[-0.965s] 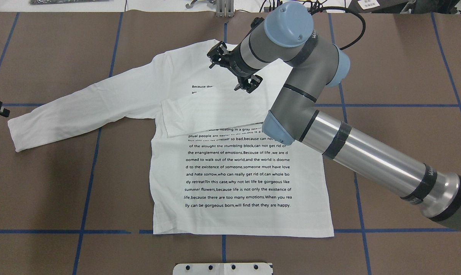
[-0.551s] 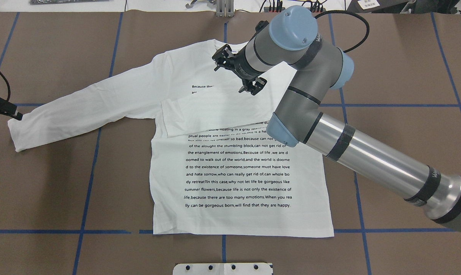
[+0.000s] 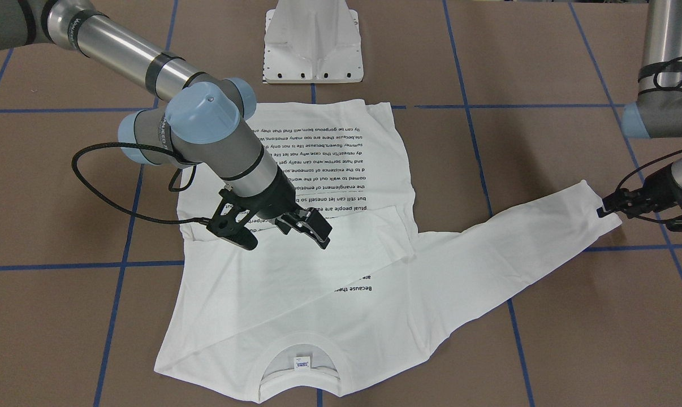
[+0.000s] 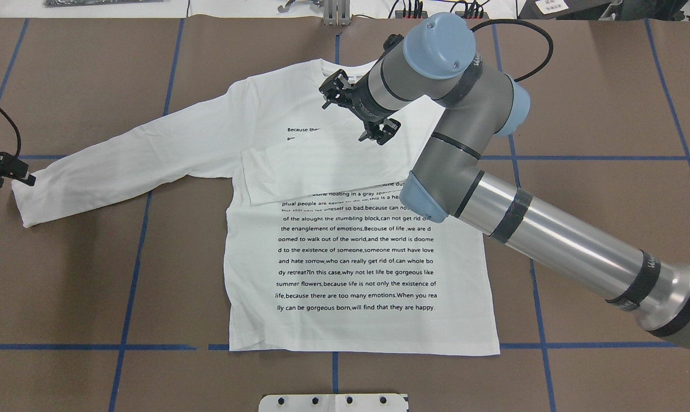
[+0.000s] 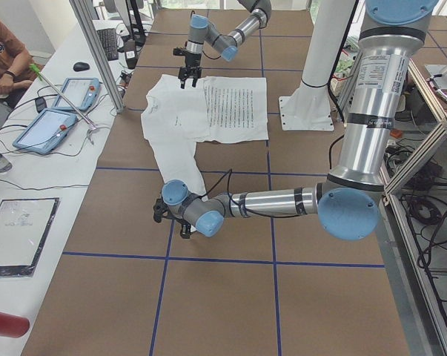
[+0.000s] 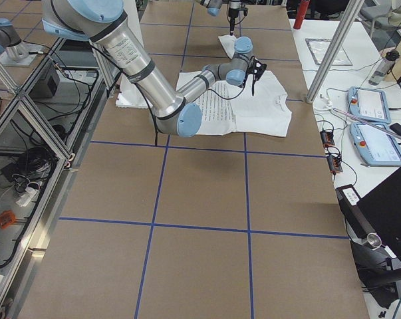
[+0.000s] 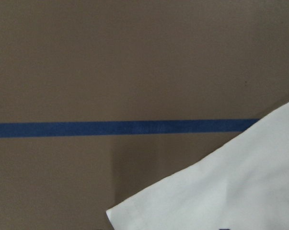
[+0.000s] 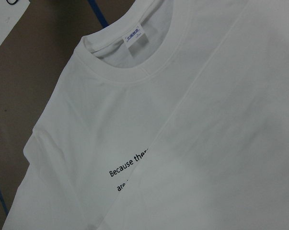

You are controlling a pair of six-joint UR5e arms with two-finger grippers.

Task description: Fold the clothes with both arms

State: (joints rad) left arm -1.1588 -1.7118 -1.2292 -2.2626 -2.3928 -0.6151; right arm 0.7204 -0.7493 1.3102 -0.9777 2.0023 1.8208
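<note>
T-shirt (image 4: pixel 356 263), white, soft knit and long-sleeved, lies flat and printed side up on the brown paper-covered worktop (image 4: pixel 93 274), which is marked into squares by blue tape lines (image 4: pixel 133 269). Its straight hem is nearest the robot, along one tape line. Above the hem runs a block of black text; the last line reads "lly can be gorgeous born,will find that they are happy.", and higher lines include "summer flowers,because life is not only the existence of" and "of the alought the stumbling block,can not get rid of".

One sleeve (image 4: pixel 299 171) is folded across the chest as a smooth flat band, hiding part of the print; "Because the" shows just beyond it. The right tool (image 4: pixel 356 111) hovers over this band, its black fingers spread wide and gripping nothing.

The other sleeve (image 4: pixel 127 166) stretches straight out to the robot's left. The left tool (image 3: pixel 608 206) sits at its cuff; it is still spread, not yet pinching the cloth.

Farthest off lies the ribbed round collar (image 8: pixel 134 72), with a small neck label (image 8: pixel 136 37) printed in blue, too small to read.
</note>
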